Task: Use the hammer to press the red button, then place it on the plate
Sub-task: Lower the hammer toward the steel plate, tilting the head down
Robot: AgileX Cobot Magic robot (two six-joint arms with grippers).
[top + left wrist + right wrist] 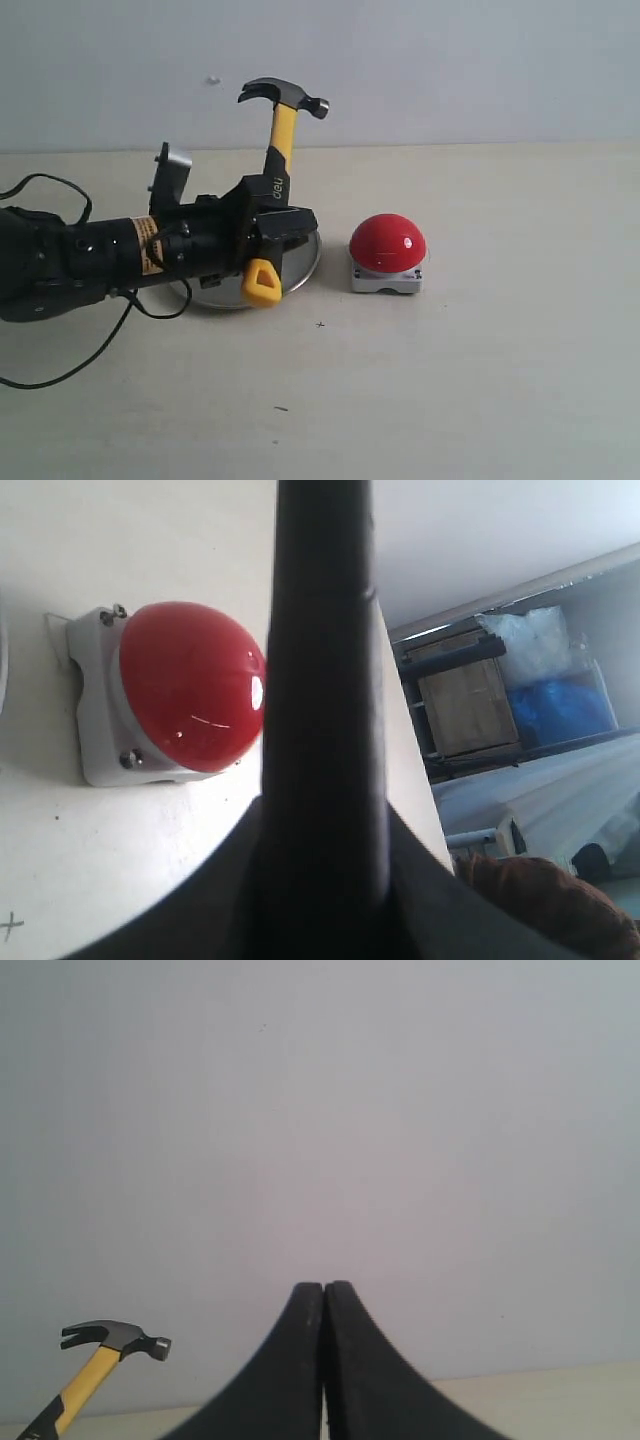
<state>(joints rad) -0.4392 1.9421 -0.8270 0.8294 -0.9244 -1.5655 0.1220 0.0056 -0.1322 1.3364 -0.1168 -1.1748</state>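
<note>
One hammer (283, 130), near upright, head up, tilted right

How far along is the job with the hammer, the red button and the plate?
Done: the left gripper grips the hammer by its handle, head raised. In hand: it is held near the plate, head well clear of the red button. Left, by the look of it: setting the hammer on the plate.

Left arm (90, 255) is showing matte black cylindrical housing; a yellow label (146, 245) is banding its wrist; thin black cables (45, 178) are looping off. Right gripper (324, 1288) is showing smooth, curved black fingers (290, 1360).
</note>
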